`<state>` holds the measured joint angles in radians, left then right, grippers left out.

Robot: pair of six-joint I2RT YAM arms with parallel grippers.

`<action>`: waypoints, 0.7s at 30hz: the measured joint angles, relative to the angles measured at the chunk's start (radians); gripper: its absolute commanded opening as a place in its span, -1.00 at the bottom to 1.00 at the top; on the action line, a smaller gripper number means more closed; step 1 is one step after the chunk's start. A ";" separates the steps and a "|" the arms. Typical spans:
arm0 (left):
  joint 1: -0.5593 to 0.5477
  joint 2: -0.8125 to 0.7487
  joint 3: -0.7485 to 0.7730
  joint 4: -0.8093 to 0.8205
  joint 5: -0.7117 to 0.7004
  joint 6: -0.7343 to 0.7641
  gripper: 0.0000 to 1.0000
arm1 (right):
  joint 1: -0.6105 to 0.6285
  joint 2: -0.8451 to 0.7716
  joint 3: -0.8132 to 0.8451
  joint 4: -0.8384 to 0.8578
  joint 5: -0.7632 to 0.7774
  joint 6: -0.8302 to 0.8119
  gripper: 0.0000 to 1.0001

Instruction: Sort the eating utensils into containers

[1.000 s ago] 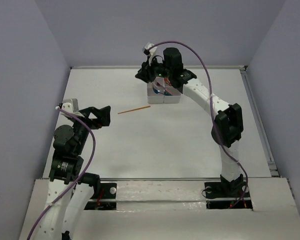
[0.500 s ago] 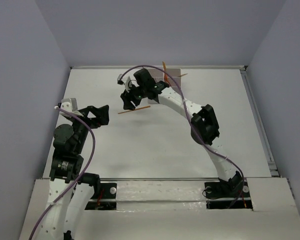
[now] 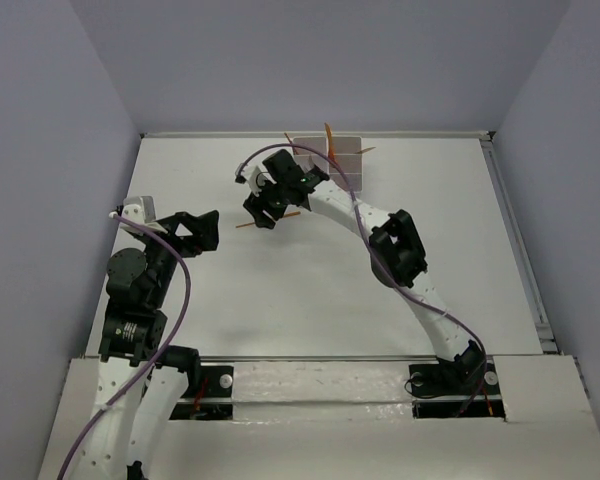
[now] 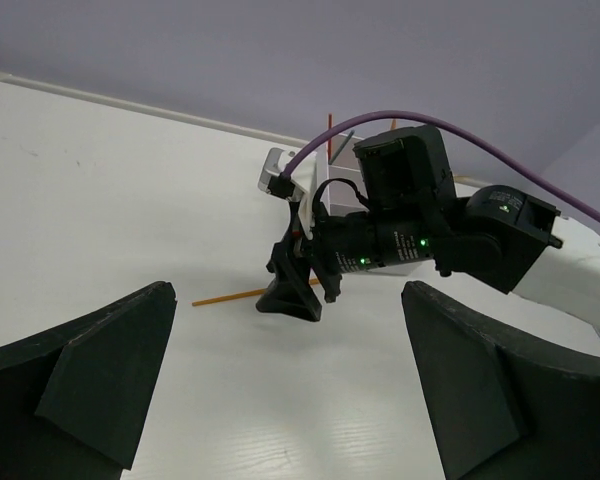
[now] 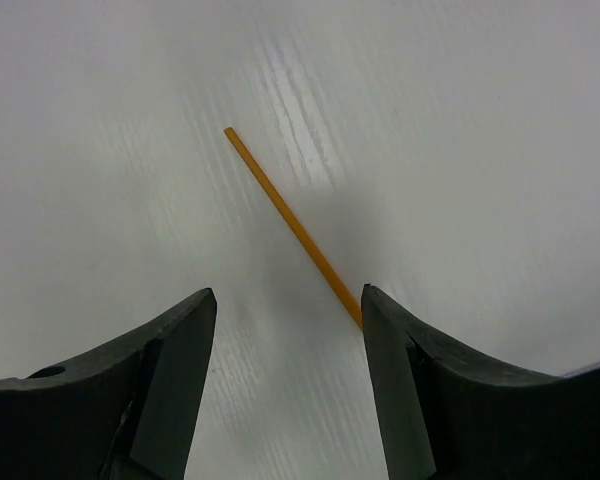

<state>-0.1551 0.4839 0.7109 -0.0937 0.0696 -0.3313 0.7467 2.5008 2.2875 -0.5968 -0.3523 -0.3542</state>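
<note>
Nearest to the bases, on the left side, the left claw (image 3: 202, 228) hangs above the counter (image 3: 330, 300) with its two fingers spread wide. It holds nothing. In its own wrist view the dark fingers stand at both lower corners of the picture and the bare white surface lies between them.

Farther out, about the middle of the counter's depth and a little to the left, one thin orange stick (image 5: 290, 225) lies flat on the counter. The right arm reaches across to it from the right side, and the right claw (image 5: 287, 295) is directly over the stick, pointing down. This claw is spread too, not pinching. In the right wrist view the stick runs diagonally through the gap between the fingers, and its near end goes out of sight at the inner edge of the right finger (image 5: 420, 400). I cannot tell whether the finger touches the stick. In the left wrist view the fingertips are down close to the counter, with the free end of the stick coming out to the left of them.

Farthest, near the back edge, stands the white block of containers (image 3: 345, 165). An orange utensil (image 3: 328, 138) stands up from it, and two thin sticks lean out of it. The block is near the right claw but apart from it.
</note>
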 measured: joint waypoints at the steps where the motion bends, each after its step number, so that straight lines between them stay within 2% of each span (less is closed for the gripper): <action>1: 0.000 0.000 0.000 0.000 0.001 0.000 0.98 | 0.000 0.002 0.003 0.000 0.007 -0.008 0.34; 9: 0.000 0.000 0.000 0.000 0.008 0.000 0.98 | 0.000 0.077 0.096 -0.005 0.051 -0.051 0.36; 16: 0.000 0.005 0.000 0.000 0.011 -0.002 0.98 | 0.000 0.118 0.102 -0.005 0.053 -0.061 0.33; 18: 0.000 0.005 0.000 0.000 0.013 -0.002 0.98 | 0.000 0.126 0.105 -0.004 0.049 -0.060 0.25; 20: 0.000 0.005 0.000 0.000 0.014 -0.003 0.98 | 0.000 0.126 0.105 -0.003 0.048 -0.057 0.05; 21: 0.000 0.005 0.000 0.000 0.016 -0.003 0.98 | 0.000 0.126 0.101 0.000 0.044 -0.052 -0.15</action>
<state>-0.1551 0.4889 0.7109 -0.0937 0.0860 -0.3344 0.7471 2.6266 2.3886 -0.5964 -0.3080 -0.4065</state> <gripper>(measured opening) 0.988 0.589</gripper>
